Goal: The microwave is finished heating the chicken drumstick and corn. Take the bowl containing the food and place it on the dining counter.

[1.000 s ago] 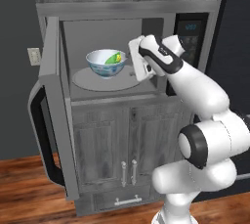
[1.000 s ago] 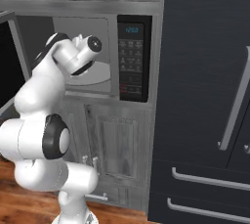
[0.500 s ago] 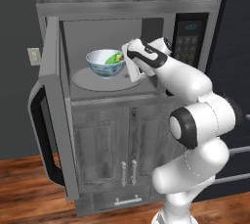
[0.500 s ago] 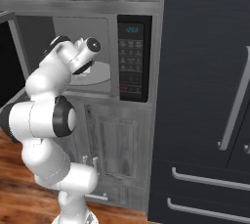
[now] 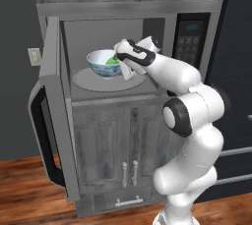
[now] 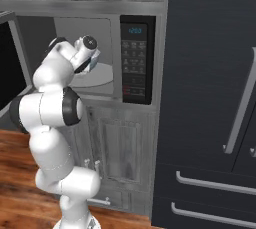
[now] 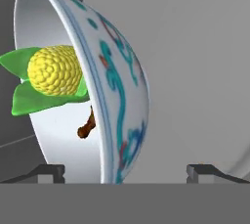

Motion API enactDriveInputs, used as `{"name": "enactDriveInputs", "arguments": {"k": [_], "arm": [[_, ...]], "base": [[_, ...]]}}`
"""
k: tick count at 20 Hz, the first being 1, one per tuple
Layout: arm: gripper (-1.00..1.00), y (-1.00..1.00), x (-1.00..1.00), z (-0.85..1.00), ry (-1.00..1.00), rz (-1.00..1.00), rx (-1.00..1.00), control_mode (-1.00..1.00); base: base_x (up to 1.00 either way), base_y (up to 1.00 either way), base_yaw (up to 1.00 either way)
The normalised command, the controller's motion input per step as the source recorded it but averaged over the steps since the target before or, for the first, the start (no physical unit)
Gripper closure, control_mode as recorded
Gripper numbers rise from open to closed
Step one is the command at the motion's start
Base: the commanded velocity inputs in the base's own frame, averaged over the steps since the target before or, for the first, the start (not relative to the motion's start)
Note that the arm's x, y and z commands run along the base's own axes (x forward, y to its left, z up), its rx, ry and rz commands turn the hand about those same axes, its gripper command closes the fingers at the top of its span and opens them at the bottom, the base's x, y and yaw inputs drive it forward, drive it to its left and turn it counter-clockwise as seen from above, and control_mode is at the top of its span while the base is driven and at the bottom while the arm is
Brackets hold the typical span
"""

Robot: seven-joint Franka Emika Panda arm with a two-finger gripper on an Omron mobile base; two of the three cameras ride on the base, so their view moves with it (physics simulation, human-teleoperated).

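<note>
My claw [image 5: 119, 62] spread wide astride the bowl [image 5: 102, 64] rim, gripping nothing, corn [image 7: 54, 71] inside, bowl on the turntable [image 5: 93, 82] in the open microwave [image 5: 192, 42]

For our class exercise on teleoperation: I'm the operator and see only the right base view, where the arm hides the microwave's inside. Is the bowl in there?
Observer: Yes, the bowl sits on the round turntable.
Operator: Where is the gripper?
Observer: The gripper is open, fingers either side of the bowl's rim wall.
Operator: What's inside the bowl?
Observer: The corn, with green husk, and a small brown piece beneath.
</note>
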Motion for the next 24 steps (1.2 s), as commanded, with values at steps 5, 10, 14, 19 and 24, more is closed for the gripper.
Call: {"name": "enactDriveInputs", "arguments": {"k": [5,10,14,19,24], "arm": [[-1.0,0.18,0.37,-0.11,0.0,0.0,-0.04,-1.0],[-1.0,0.16,0.3,-0.17,0.0,0.0,-0.05,-1.0],[1.0,0.1,0.19,-0.22,0.0,0.0,-0.06,-1.0],[1.0,0.0,0.01,-0.05,0.03,0.0,-0.01,-1.0],[1.0,0.0,0.0,0.0,0.0,0.0,0.0,-1.0]], "base": [[0.0,0.0,0.0],[0.0,0.0,0.0],[0.0,0.0,0.0],[0.0,0.0,0.0],[0.0,0.0,0.0]]}}
